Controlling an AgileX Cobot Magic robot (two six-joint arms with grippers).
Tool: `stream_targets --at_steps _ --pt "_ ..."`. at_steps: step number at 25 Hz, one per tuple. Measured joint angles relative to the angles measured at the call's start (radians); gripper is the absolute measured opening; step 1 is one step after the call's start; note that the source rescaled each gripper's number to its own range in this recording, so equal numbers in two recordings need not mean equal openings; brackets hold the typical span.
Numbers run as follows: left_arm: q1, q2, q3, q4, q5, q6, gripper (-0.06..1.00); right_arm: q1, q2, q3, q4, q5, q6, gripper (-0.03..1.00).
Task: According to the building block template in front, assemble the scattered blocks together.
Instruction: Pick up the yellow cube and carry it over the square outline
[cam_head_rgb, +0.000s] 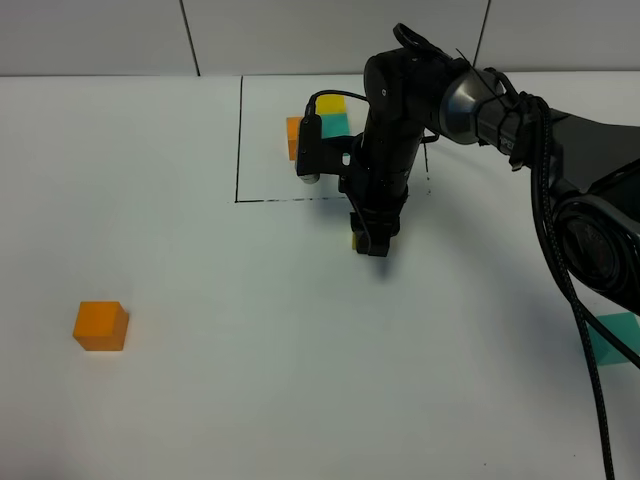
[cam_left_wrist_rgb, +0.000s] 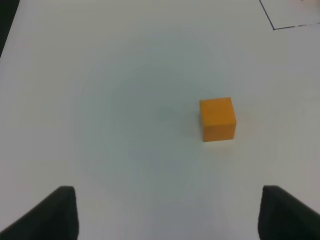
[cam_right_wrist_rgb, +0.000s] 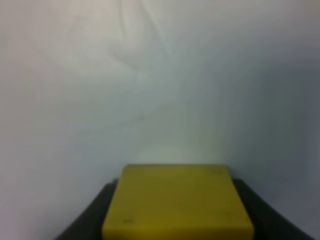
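The right arm (cam_head_rgb: 400, 100) is showing glossy black shells, rounded joints and one silvery-grey band (cam_head_rgb: 465, 105). Black braided cables (cam_head_rgb: 548, 200) are running along it. A small black camera (cam_head_rgb: 310, 150) is showing a pale lens. The left gripper (cam_left_wrist_rgb: 167, 215) is showing matte black fingers (cam_left_wrist_rgb: 60, 215).

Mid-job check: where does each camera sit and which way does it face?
Exterior high: mounted above, looking down on the table; the right arm shows, its right end effector just outside the framed template.
Left wrist: on the left arm, facing down at the orange cube; tips of the open left end effector show.
Right wrist: on the right arm, close on the yellow cube its fingers hold.
Shared: exterior high and left wrist both show the orange cube.
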Motion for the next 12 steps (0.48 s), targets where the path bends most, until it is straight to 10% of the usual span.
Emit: stream_targets --at_steps 12 --pt "0.0 0.0 0.0 0.0 0.0 -0.002 0.72 0.0 0.0 0.0 0.002 -0.002 0.008 0.01"
